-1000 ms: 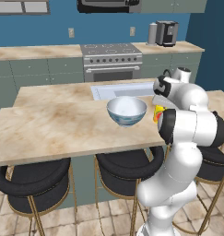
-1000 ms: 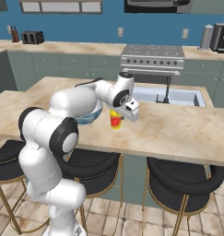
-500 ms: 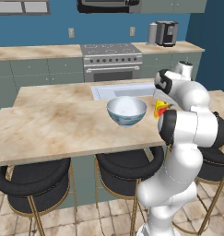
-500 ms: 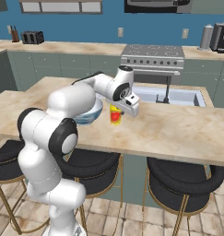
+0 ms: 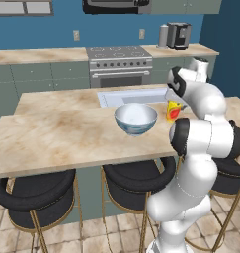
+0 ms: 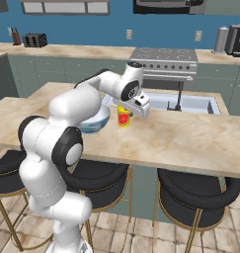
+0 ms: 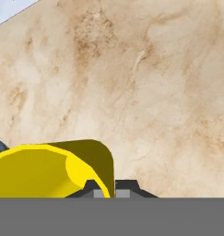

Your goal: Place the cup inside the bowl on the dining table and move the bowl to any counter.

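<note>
We see the fingers (image 7: 105,190) closed tight on the rim of the small yellow cup with a red-orange patch (image 6: 123,116), pinching its wall between them, with the cup hanging just below the hand and lifted off the beige marbled dining table counter on its dark green base (image 6: 190,143). In the hand view the yellow cup (image 7: 49,170) sits right at the fingers, its open mouth and curved wall beside them, and the marbled slab lies beyond. The round deep bowl, white inside and pale blue patterned outside (image 5: 136,118), stands on the slab near the fingers, to the arm's left of the cup and apart from it. Black gold-legged stools (image 6: 198,195) stand under the slab's near edge.
</note>
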Robot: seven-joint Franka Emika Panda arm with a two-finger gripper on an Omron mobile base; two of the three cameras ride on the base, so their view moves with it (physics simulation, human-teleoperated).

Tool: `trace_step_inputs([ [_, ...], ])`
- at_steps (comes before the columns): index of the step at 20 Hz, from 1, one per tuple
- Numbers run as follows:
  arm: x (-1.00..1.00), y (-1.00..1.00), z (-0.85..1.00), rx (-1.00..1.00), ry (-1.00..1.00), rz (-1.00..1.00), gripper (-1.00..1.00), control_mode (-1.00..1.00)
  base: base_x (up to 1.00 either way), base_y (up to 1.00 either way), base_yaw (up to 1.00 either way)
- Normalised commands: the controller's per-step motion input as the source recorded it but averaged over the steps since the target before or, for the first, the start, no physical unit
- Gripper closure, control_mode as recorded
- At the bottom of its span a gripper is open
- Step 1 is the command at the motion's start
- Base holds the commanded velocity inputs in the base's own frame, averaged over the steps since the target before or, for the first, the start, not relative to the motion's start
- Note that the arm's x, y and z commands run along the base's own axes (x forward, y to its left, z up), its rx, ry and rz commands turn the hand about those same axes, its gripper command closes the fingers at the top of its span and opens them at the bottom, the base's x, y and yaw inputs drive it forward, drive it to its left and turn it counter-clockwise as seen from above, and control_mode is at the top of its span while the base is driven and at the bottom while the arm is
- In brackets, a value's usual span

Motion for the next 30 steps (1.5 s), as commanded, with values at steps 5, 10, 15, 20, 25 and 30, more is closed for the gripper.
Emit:
trace_step_inputs([
  [5, 0.00, 0.04, 0.26, 0.00, -0.04, 0.01, 1.00, -1.00, 0.00, 0.00, 0.00],
  [10, -0.06, 0.13, 0.26, 0.00, -0.03, 0.02, 1.00, -1.00, 0.00, 0.00, 0.00],
  [15, -0.15, 0.39, 0.08, 0.00, -0.02, 0.03, 1.00, -1.00, 0.00, 0.00, 0.00],
  [20, -0.15, 0.41, 0.20, 0.00, -0.04, 0.04, 1.00, -1.00, 0.00, 0.00, 0.00],
  [25, -0.10, 0.36, 0.23, 0.00, -0.03, 0.04, 1.00, -1.00, 0.00, 0.00, 0.00],
  [30, -0.02, 0.38, 0.04, 0.00, -0.01, 0.02, 1.00, -1.00, 0.00, 0.00, 0.00],
])
